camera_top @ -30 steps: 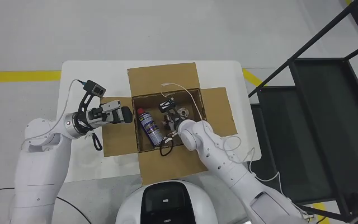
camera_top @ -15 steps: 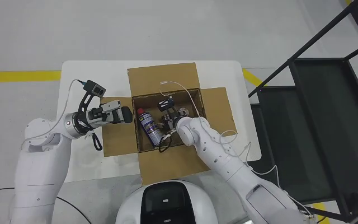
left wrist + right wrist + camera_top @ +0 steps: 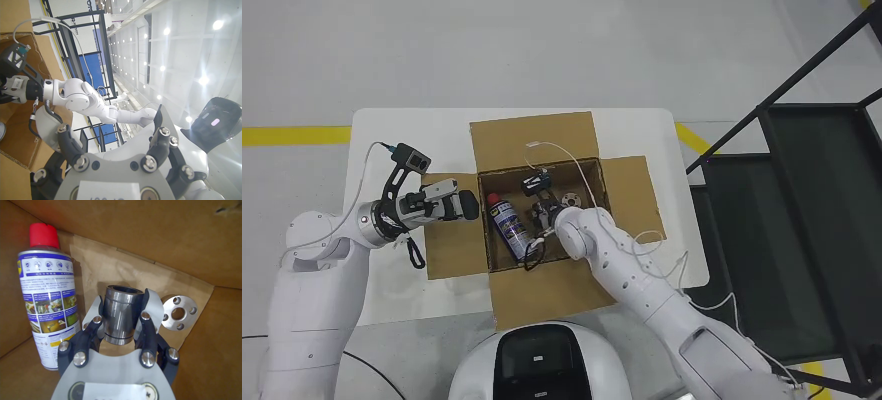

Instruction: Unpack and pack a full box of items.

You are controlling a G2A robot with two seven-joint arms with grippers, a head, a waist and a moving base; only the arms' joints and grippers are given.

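Steel, likely heavy and slick, the sleeve (image 3: 119,317) was inside the box (image 3: 132,237) at the spray can's (image 3: 49,298) 3 o'clock, your right claw (image 3: 123,298) pinching its barrel mid-length, where grip seemed surest.

Left gripper (image 3: 467,200) spread, hovering — right gripper (image 3: 122,299) clamped, arm bent inward
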